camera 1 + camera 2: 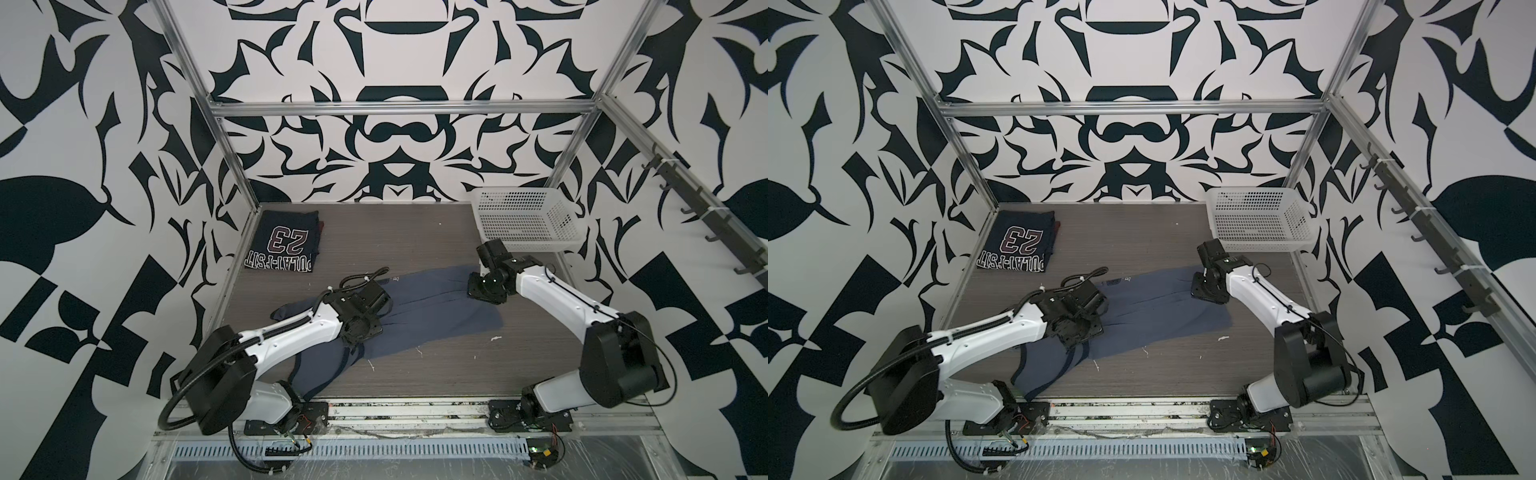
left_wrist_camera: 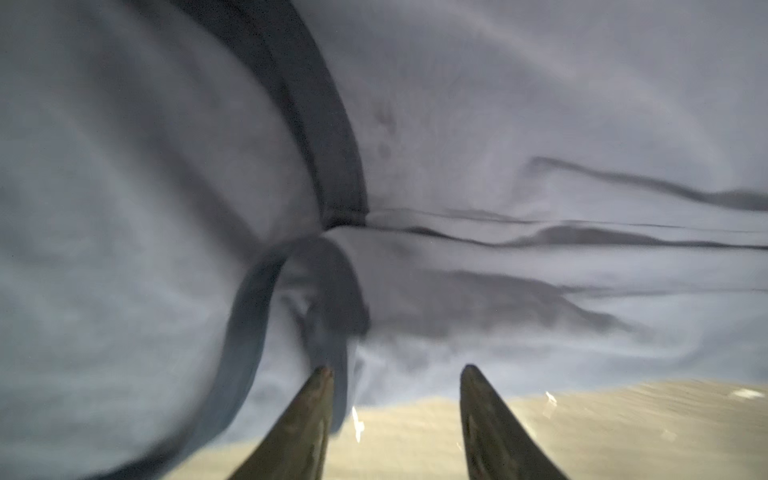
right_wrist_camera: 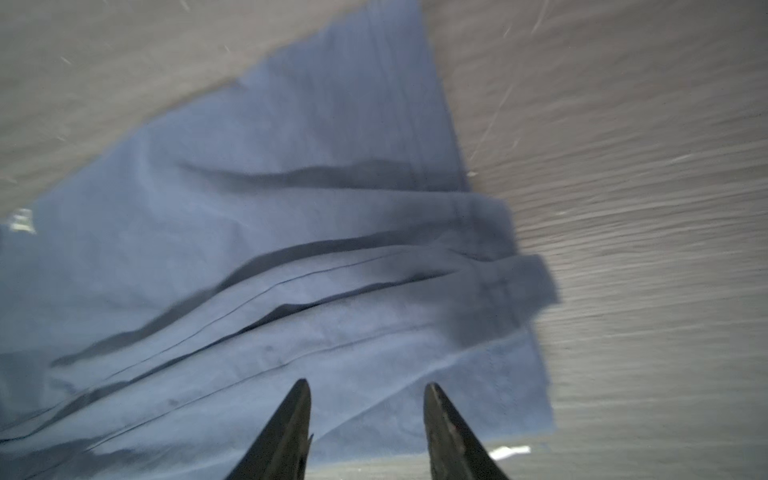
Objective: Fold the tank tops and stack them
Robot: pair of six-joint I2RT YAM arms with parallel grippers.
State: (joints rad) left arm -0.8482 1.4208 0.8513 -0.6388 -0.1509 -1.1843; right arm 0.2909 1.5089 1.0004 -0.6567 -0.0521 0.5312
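**A:** Tank tops: how far along?

**B:** Half, I judge. Navy tank top [image 1: 286, 245] lies folded, a neat square, far left on the table [image 1: 415, 232]. Slate-blue tank top [image 1: 436, 307], soft and creased, sprawls mid-table, not yet squared or stacked. My left gripper [image 2: 397, 369] and right gripper [image 3: 368, 384] hang spread over it, pinching nothing.

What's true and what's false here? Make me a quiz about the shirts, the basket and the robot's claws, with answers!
The navy tank top lies folded at the back left of the table. True.
The blue tank top is in the white basket. False: it lies on the table, outside the basket.
The left gripper is open. True.
The right gripper is squeezing the basket. False: it is open, over the blue tank top.
The two tops are stacked. False: they lie apart.
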